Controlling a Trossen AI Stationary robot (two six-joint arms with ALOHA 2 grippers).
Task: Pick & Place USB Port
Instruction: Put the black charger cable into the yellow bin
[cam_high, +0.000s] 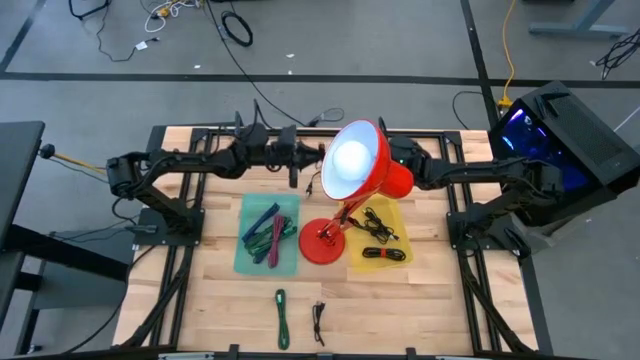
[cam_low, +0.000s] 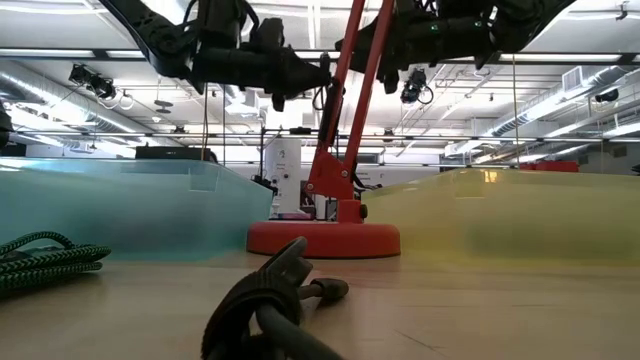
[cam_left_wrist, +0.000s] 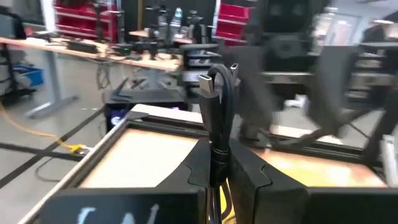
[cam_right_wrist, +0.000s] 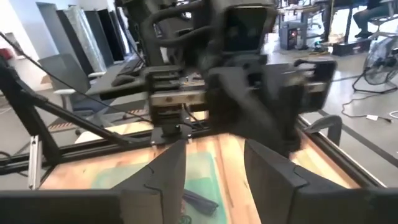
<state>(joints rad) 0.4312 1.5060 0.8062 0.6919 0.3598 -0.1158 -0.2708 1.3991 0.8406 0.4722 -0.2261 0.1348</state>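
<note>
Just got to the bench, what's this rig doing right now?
The left gripper is shut on a black USB cable, held up in the air above the table's far side. The right gripper is open and empty, raised opposite. Green tray and yellow tray flank a red lamp; two cables lie loose in front.

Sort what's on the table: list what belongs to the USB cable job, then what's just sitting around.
Job:
- black USB cable, clamped in left pincer
- right pincer, open
- green tray
- yellow tray
- loose cables: green, black

Just there:
- red desk lamp
</note>
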